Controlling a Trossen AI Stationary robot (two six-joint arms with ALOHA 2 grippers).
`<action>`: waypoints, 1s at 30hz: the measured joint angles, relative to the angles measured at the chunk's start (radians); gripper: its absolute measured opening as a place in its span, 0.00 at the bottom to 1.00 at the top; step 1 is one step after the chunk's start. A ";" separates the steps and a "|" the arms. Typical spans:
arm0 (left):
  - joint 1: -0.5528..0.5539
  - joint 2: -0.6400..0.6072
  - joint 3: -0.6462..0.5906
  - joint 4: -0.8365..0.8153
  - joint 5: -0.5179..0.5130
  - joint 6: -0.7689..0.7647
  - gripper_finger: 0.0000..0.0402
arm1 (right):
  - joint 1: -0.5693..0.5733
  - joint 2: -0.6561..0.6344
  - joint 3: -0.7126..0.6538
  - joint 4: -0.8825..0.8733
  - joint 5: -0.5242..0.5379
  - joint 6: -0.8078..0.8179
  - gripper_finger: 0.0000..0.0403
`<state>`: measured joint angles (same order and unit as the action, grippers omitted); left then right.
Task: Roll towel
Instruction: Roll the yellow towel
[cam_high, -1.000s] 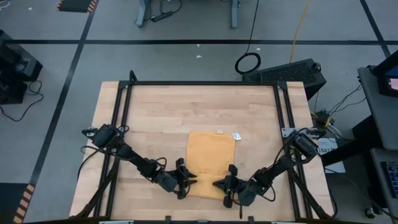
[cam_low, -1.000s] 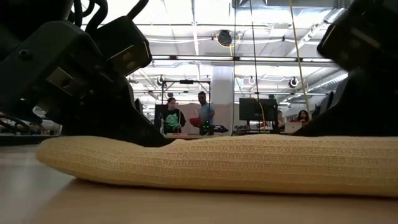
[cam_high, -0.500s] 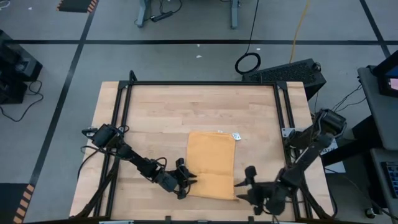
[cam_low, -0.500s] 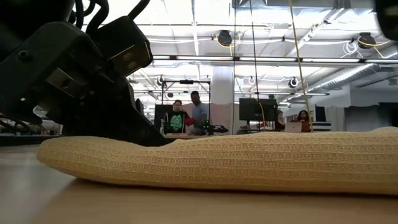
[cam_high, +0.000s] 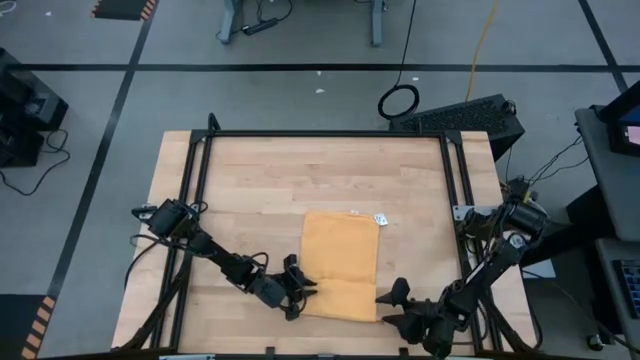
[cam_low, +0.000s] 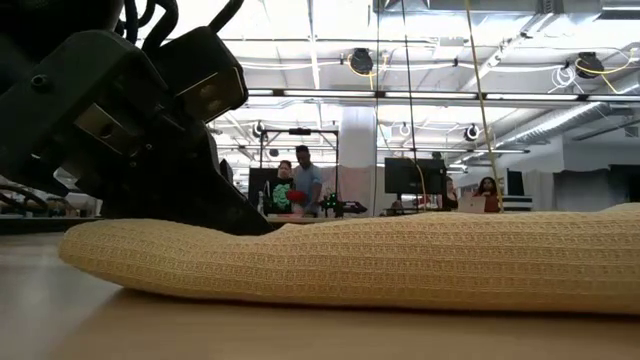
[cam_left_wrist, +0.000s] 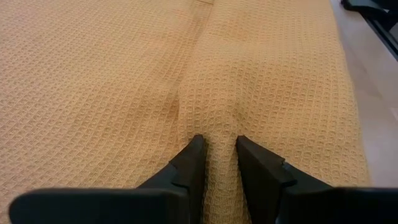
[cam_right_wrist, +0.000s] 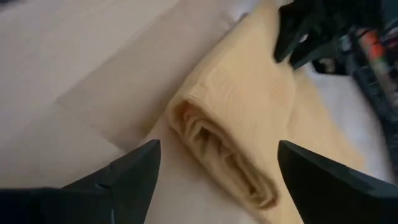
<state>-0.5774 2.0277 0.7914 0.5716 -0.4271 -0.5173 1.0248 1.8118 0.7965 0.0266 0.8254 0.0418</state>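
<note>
The mustard-yellow towel (cam_high: 340, 262) lies flat on the wooden table, its near end wound into a roll (cam_high: 340, 300) (cam_low: 380, 260) that rests on the tabletop. A small white tag (cam_high: 380, 219) sits at its far right corner. My left gripper (cam_high: 302, 290) (cam_left_wrist: 217, 140) is at the roll's left end, shut on the fabric. My right gripper (cam_high: 392, 304) (cam_right_wrist: 217, 144) stands open just right of the roll's right end (cam_right_wrist: 211, 146), its fingers wide apart and clear of the cloth. My left gripper pinches a raised ridge of the towel's fabric (cam_left_wrist: 214, 127) between its two fingers (cam_left_wrist: 189, 160), at the left end of the roll. The fingers come from the table's left, slanting down. The roll lies on the table, the cloth puckered just ahead of the fingertips.
The table's black frame rails (cam_high: 455, 200) run along its left, right and far sides. Bare wood (cam_high: 300, 175) stretches beyond the towel toward the far edge. In the low view, people and equipment show far off in the room behind.
My right gripper has opened and let go of the roll's right end. It has drawn back toward the table's right and near edge, risen a little, and rolled about its wrist. The roll stays on the table where it was.
</note>
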 joint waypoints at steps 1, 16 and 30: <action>0.000 0.000 0.000 0.000 0.000 0.000 0.24 | 0.000 0.012 0.008 0.002 0.024 -0.026 0.78; 0.000 0.000 0.000 0.003 0.004 -0.028 0.24 | -0.089 0.029 0.031 0.003 -0.113 -0.090 0.78; 0.001 0.000 0.000 0.002 0.004 -0.072 0.24 | -0.127 0.044 0.032 0.020 -0.167 -0.061 0.78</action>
<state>-0.5762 2.0277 0.7910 0.5739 -0.4229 -0.5896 0.8978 1.8554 0.8287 0.0467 0.6581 -0.0192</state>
